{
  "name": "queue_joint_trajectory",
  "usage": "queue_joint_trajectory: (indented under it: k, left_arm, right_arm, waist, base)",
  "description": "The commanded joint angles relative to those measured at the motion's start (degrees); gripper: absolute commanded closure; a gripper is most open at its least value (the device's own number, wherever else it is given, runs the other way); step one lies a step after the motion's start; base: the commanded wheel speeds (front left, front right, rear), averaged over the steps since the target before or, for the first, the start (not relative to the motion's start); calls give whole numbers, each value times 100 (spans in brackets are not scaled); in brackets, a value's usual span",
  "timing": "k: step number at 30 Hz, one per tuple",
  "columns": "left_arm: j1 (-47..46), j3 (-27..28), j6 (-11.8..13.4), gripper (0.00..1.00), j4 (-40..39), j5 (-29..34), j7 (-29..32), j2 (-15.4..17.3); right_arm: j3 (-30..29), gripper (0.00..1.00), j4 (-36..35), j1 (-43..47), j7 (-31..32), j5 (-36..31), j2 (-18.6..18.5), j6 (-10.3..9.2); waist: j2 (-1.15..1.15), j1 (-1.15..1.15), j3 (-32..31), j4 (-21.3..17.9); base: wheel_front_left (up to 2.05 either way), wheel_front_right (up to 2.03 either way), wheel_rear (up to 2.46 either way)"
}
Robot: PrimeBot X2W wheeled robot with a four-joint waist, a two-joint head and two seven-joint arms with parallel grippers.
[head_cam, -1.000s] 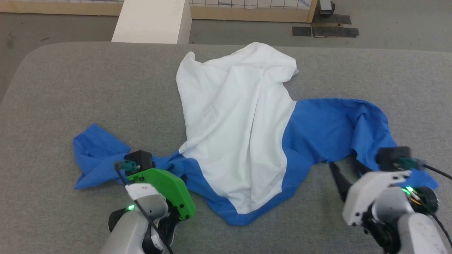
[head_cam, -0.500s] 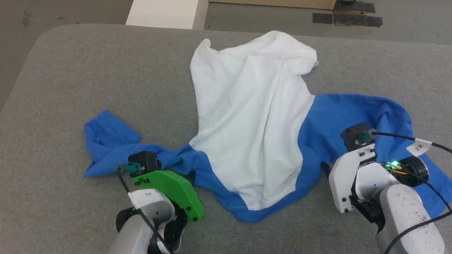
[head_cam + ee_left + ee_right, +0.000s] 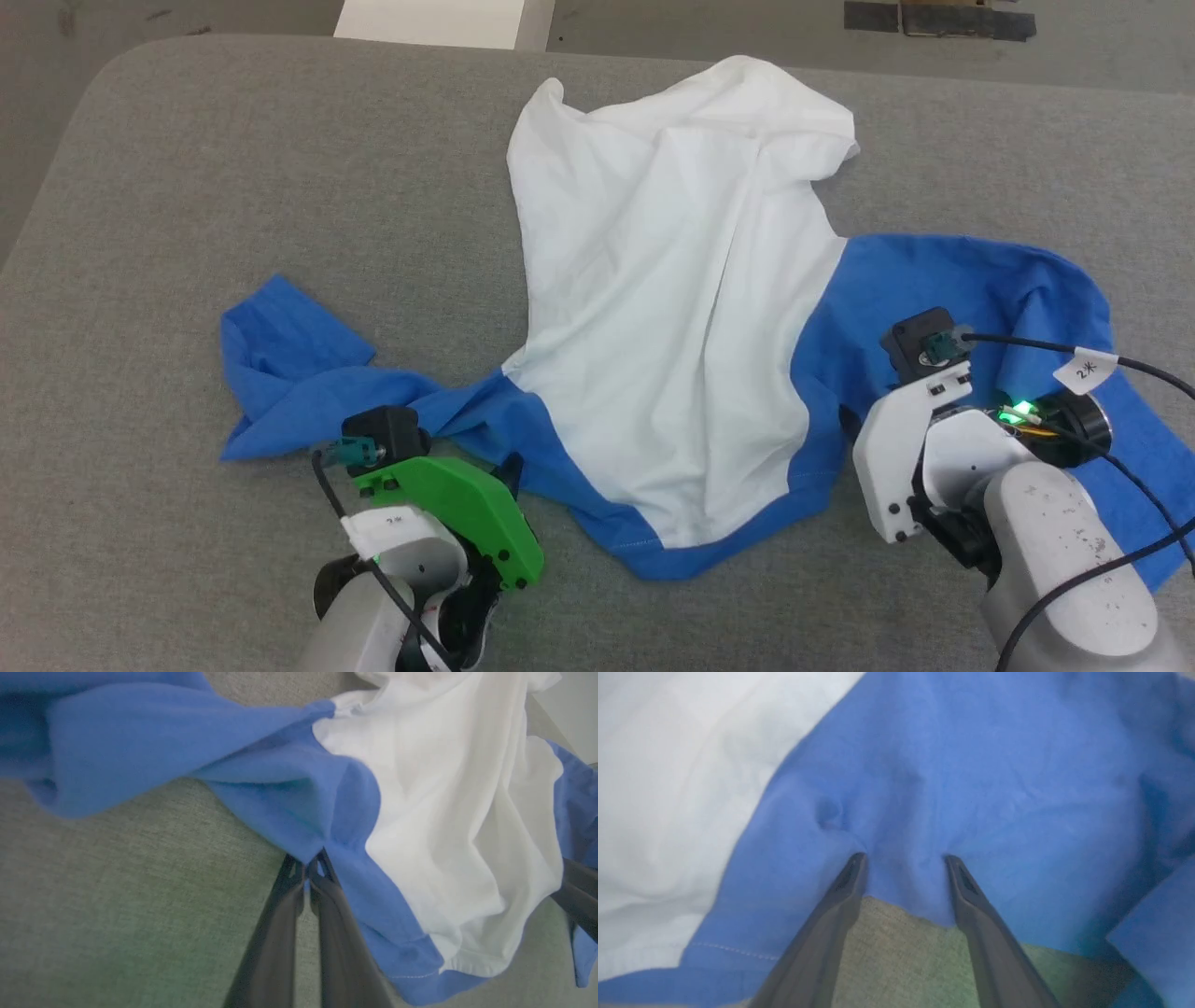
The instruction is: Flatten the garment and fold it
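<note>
**Shirt** [image 3: 672,308]: lies crumpled on the grey bench [image 3: 233,168], not flat. The white body panel runs from the shirt's far end toward the robot, with long creases down its length. A blue band borders its near edge. A blue sleeve trails off the shirt's left side, twisted and bunched. A broader blue part spreads off the right side, also creased.

**Left fingers** [image 3: 280,933]: closed together, with the tips pinching a blue fold at the shirt's near-left edge, where sleeve and band meet. The left wrist view shows the cloth drawn to a peak at the pinch. The arm's green housing [image 3: 457,509] sits just near of that edge.

**Right fingers** [image 3: 831,933]: spread apart, nothing gripped. Both tips press into the blue cloth at the shirt's near-right edge. A hump of cloth stands between them, and bare bench shows under the shafts. The white forearm [image 3: 1055,551] overlies the shirt's right blue part.
</note>
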Motion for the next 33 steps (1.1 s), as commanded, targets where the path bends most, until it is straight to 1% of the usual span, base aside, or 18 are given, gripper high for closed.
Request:
queue_joint_trajectory:
  k: [1, 6, 11, 13, 15, 19, 22, 26, 29, 30, 33]
  left_arm:
    - [68, 8, -32, 100, 13, -18, -66, -13]
    - [61, 129, -197, 100, -155, -228, -242, -66]
    - [-248, 383, -504, 100, -526, -609, -309, -81]
    - [-578, 503, -630, 100, -662, -715, -281, -38]
    - [-1014, 656, -706, 100, -689, -818, -226, 9]
    - [-2125, 855, -725, 100, -342, -670, -100, 286]
    - [-3007, 965, -676, 100, 191, -588, -14, 395]
    - [-4228, 936, -529, 100, 1034, -102, -25, 710]
    - [-5088, 917, -467, 100, 1487, 222, -217, 861]
    - [-5327, 942, -448, 100, 1569, 274, -310, 867]
    - [-6088, 908, -469, 100, 1798, 560, -692, 940]
  right_arm:
    - [90, 100, 233, 143, 117, 100, -7, -6]
    - [64, 100, -54, 34, -19, 575, -129, -6]
    - [-207, 100, -605, -301, 3, 1339, -228, -6]
    - [-383, 100, -837, -567, 173, 1771, -255, -6]
    - [-419, 100, -1059, -915, 436, 2010, -450, -6]
    - [-429, 100, -1279, -1839, 940, 2393, -756, -6]
    - [-419, 100, -1132, -2627, 1175, 2525, -795, -6]
    - [-427, 100, -568, -3778, 1161, 2383, -585, -6]
    - [-412, 100, -29, -4612, 929, 2136, -311, -6]
    - [-425, 100, 108, -4845, 813, 2052, -239, -6]
    - [-463, 100, 535, -5578, 343, 1859, -1, -6]
  waist:
    - [0, 0, -24, -22]
    - [0, 0, -166, -92]
    - [0, 0, -293, -176]
    - [0, 0, -311, -195]
    - [0, 0, -306, -203]
    - [0, 0, -200, -283]
    - [0, 0, -38, -385]
    - [0, 0, 318, -604]
    - [0, 0, 612, -797]
    - [0, 0, 702, -843]
    - [0, 0, 971, -967]
  base:
    - [0, 0, 0]
    - [0, 0, 0]
    - [0, 0, 0]
    - [0, 0, 0]
    - [0, 0, 0]
    - [0, 0, 0]
    - [0, 0, 0]
    - [0, 0, 0]
    - [0, 0, 0]
    - [0, 0, 0]
    - [0, 0, 0]
